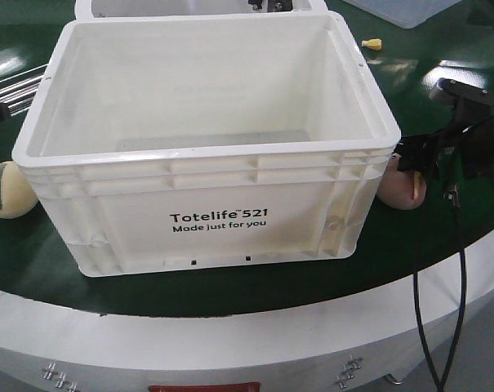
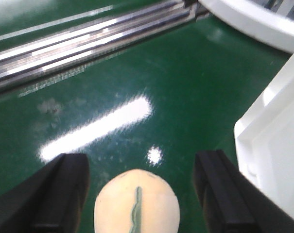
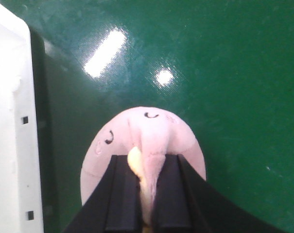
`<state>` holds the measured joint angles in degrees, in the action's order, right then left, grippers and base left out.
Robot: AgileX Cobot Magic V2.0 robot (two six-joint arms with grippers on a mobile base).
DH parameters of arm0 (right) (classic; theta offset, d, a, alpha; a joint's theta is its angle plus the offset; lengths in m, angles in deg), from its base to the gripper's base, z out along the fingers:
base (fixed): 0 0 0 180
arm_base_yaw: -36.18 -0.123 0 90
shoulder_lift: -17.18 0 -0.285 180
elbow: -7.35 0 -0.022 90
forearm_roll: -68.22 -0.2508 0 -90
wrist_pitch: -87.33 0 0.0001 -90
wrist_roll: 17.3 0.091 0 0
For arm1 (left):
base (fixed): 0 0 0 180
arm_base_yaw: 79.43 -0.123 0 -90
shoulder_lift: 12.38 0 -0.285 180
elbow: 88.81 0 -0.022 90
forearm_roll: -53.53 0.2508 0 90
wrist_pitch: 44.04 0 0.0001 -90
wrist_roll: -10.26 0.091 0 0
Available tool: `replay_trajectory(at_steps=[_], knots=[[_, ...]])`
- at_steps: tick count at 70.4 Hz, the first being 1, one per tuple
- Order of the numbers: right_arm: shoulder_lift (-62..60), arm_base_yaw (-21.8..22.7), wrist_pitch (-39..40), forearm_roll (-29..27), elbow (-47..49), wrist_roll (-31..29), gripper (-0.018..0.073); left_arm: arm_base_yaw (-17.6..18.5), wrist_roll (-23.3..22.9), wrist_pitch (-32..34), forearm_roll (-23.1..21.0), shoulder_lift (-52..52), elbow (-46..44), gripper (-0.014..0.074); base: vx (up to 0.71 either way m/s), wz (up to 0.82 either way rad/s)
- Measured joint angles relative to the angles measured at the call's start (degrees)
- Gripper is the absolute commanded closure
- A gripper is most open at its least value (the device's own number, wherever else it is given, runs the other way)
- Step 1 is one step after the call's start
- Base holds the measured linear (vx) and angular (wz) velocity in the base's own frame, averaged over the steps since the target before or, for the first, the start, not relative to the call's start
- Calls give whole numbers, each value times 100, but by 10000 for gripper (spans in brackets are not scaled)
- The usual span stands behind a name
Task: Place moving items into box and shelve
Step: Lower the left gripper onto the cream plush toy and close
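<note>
**A:** Right pincer (image 3: 142, 167), how does it stand?

**B:** Clamped on the pink ball (image 3: 143, 131), with both fingers (image 3: 122, 194) pinching its raised yellowish ridge. In the front view that ball is just beside the white box (image 1: 214, 175), at the box's three o'clock.

**A:** And the left pincer (image 2: 139, 162)?

**B:** Spread wide, in the air above and short of the cream ball (image 2: 137, 204), not yet around it. That ball lies on the green table (image 1: 230, 286) at the box's nine o'clock. Both balls are outside the box.
</note>
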<state>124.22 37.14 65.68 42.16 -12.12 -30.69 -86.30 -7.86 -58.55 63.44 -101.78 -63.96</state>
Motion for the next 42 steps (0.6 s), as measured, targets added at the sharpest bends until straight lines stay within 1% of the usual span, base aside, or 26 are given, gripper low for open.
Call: replay_trajectory(at_steps=[20,42], knots=[[0,0,-4,0,0,-6,574,0,0,-219,0,-517,0,41,0,0],[0,0,-6,0,0,-117,574,0,-7,-242,-6,-978,0,41,0,0]])
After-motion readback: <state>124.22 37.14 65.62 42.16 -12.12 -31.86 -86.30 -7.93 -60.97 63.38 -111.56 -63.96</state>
